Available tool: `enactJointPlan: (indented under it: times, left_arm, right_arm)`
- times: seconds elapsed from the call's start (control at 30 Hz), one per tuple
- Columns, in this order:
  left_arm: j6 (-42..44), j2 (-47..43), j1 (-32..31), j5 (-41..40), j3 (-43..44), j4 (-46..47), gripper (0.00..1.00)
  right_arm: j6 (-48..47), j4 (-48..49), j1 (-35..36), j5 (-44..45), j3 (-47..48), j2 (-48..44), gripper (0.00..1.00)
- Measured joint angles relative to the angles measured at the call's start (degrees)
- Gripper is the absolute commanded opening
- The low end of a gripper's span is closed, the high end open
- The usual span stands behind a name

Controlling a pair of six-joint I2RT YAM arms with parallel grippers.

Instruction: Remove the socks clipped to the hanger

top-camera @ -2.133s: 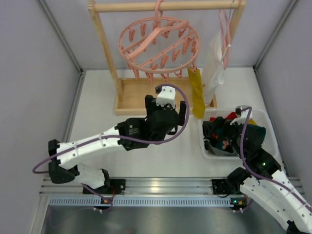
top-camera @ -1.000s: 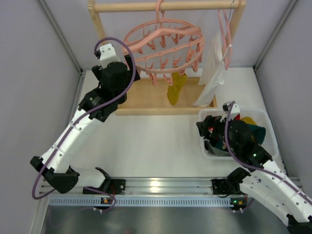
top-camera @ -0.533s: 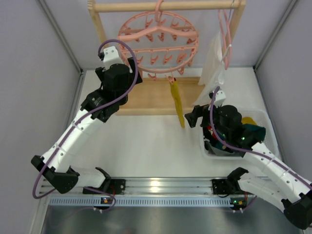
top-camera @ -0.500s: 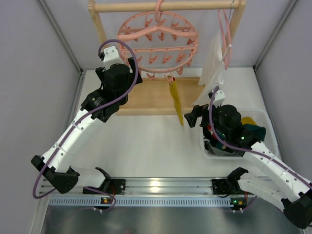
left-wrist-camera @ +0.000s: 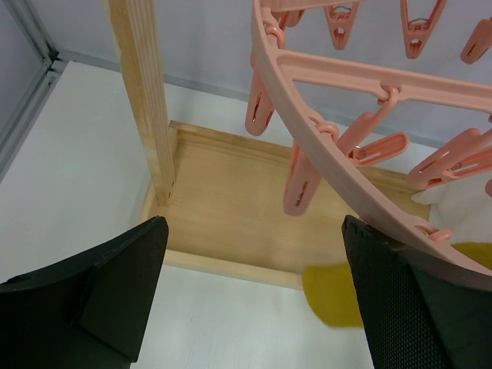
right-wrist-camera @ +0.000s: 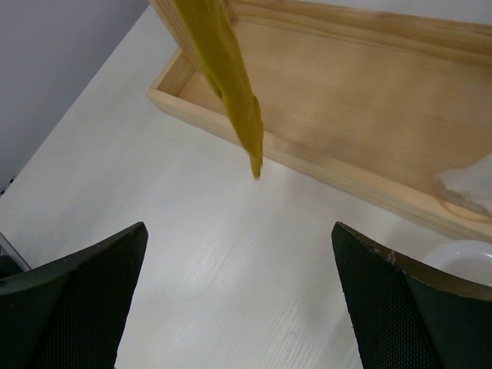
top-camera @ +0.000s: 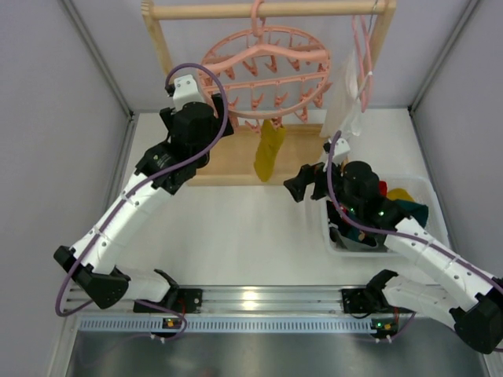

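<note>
your right end effector (top-camera: pixel 299 184) is spread wide and holds nothing. the mustard sock (top-camera: pixel 269 149) hangs from a peg at the near side of the hanger (top-camera: pixel 263 63), its long axis vertical, toe down over the wooden rack base (top-camera: pixel 236 161). seen from the right wrist, it lies straight ahead, slightly left of centre and higher, not touching. the left end effector (left-wrist-camera: pixel 254 223) is also wide open and empty, the hanger just beside it; contact is unclear. the right arm is nearer, so the grab looks like its job. other socks (top-camera: pixel 397 206) lie in the basket (top-camera: pixel 428 188).
</note>
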Motion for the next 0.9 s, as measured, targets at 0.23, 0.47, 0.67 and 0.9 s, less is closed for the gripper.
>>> enactJointPlan:
  times: [0.23,0.47,0.67,0.9]
  left_arm:
    - [0.00,0.07,0.07,0.70,0.00,0.00,0.98]
    - [-0.24,-0.13,0.07,3.54,-1.27,0.17,0.98]
    - [-2.43,-2.49,0.04,7.67,-6.47,0.37,0.98]
    - [-4.61,-9.81,0.07,10.23,-12.33,0.35,0.98]
  right_arm:
    - [0.07,0.35,4.48,1.64,3.06,4.04,0.99]
    - [-1.38,0.79,5.33,5.70,5.29,7.67,0.99]
    - [-2.36,1.36,5.33,9.35,7.19,12.24,0.99]
    - [-3.93,2.67,5.33,12.68,10.12,19.56,0.99]
